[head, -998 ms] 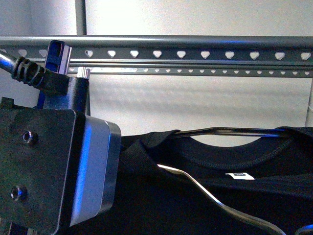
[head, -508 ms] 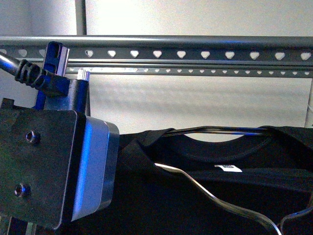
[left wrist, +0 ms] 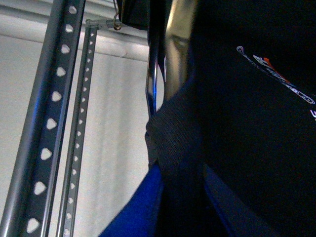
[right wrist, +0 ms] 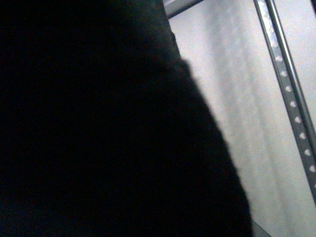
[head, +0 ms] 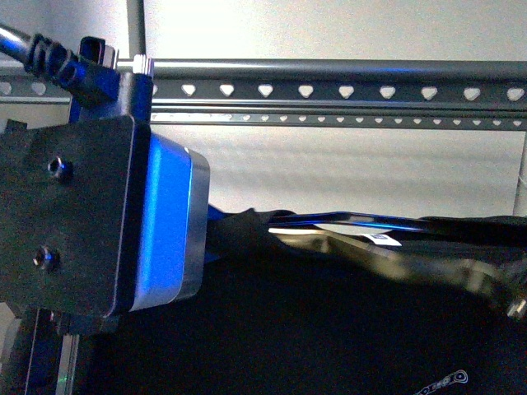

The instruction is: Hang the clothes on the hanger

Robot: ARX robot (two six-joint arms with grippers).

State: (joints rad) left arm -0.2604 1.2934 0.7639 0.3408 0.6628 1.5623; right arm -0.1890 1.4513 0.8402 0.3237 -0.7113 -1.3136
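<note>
The black T-shirt hangs below the grey rack, whose rails carry rows of heart-shaped holes. Its white neck label faces me, and part of the print shows low right. A shiny chrome bar runs along the neck opening. In the left wrist view my left gripper is shut on the ribbed collar, with a blue finger on each side and the chest logo near. In the right wrist view the T-shirt covers my right gripper, which is shut on it.
My left arm's wrist block fills the left of the front view, just below the rack's rail. The rack's two rails run close beside the left gripper. One rail passes the right wrist view. A pale wall lies behind.
My left arm has risen toward the rack's rail. The T-shirt's collar has lifted and flattened, the neck label has moved up, and the print has come into view at the bottom.
</note>
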